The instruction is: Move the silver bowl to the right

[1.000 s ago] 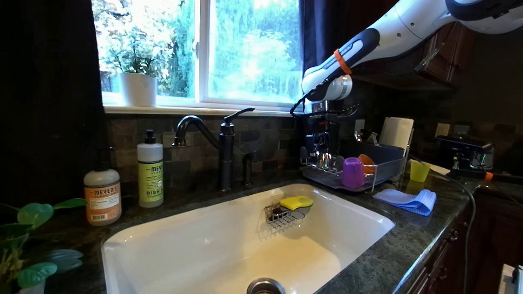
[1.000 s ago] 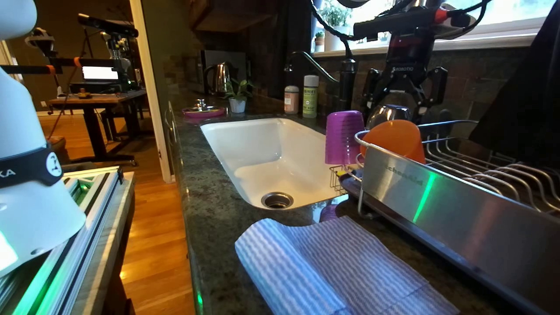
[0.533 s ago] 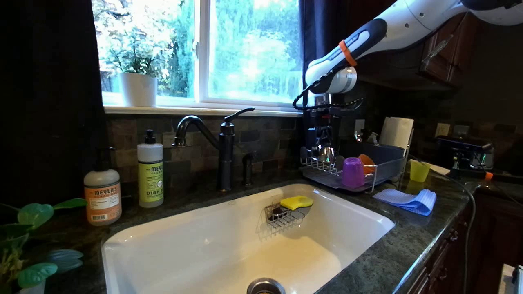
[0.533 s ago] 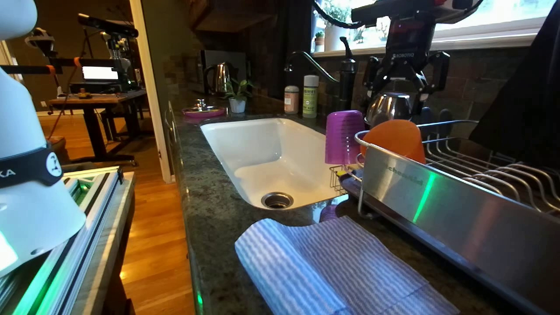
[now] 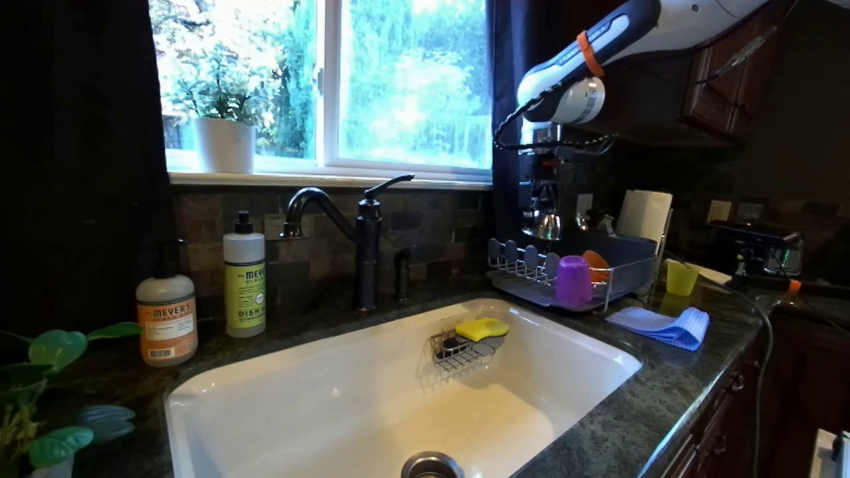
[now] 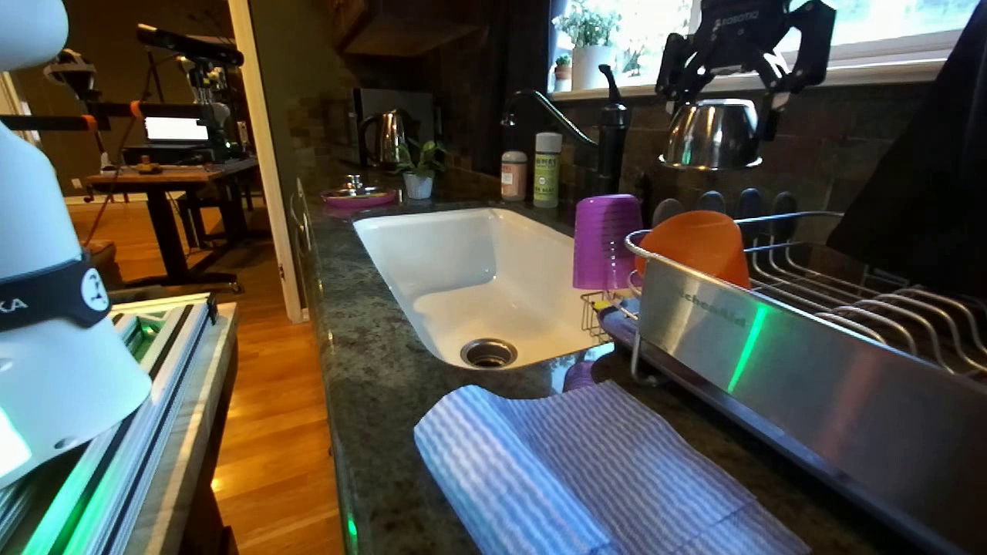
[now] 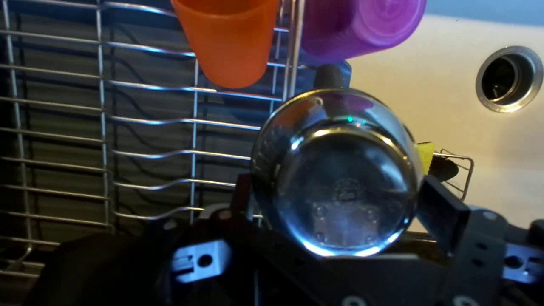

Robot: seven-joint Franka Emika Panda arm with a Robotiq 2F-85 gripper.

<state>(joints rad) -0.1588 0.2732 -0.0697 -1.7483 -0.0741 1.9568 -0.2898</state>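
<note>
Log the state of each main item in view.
silver bowl: upside down, held aloft
gripper: closed on the silver bowl
purple cup: upside down
orange cup: tilted, in the dish rack
blue cloth: folded, on the counter
faucet: no water showing
dish soap bottle: upright
orange-labelled bottle: upright

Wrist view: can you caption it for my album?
Silver bowl, upside down, gripped by the tool, with an orange cup and a purple cup in view.
</note>
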